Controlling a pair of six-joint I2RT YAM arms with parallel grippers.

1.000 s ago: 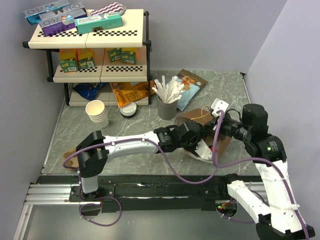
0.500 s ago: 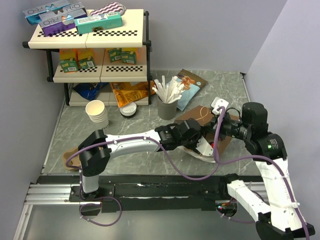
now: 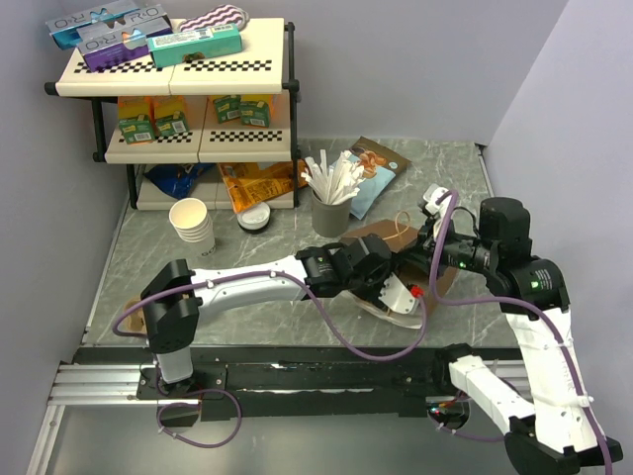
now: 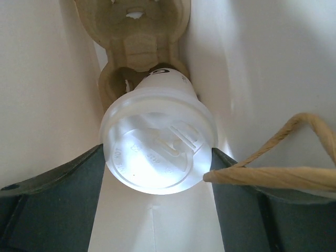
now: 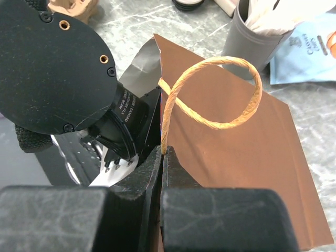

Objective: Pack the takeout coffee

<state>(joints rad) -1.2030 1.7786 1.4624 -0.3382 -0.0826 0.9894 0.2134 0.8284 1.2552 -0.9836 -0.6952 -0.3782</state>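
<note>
While you look through the left wrist camera, note that the takeout coffee (image 4: 157, 149) sits squarely between the two fingers (image 4: 58, 199) of the left gripper (image 4: 157, 169). One finger presses each side of the lid's rim, so that claw is grasping the cup at its widest part. All of this is inside the paper bag (image 3: 381, 236), whose white inner walls rise on both sides of the cup.

The cup's long axis runs straight away from the wrist, along the line of the fingers. Its round sip lid faces back at the camera and its narrower base points deeper into the bag, tipped slightly upward in that view. The base reaches the pulp cup carrier (image 4: 134, 31) at the far end; you cannot tell whether it is seated in a hole or only touching.

Your right gripper (image 5: 161, 157) is clenched tight on the bag's brown rim, right at the foot of a twine handle (image 5: 220, 63) that loops up above it. The left wrist view shows a twine loop too, just beside the lid's right edge; whether it is the same loop you cannot tell.

By count you have one lidded coffee, one bag and two pulp carriers. Farther back on the table stand one straw holder (image 3: 331, 213) and one stack of lidless cups (image 3: 193, 226), both well apart from the bag.
</note>
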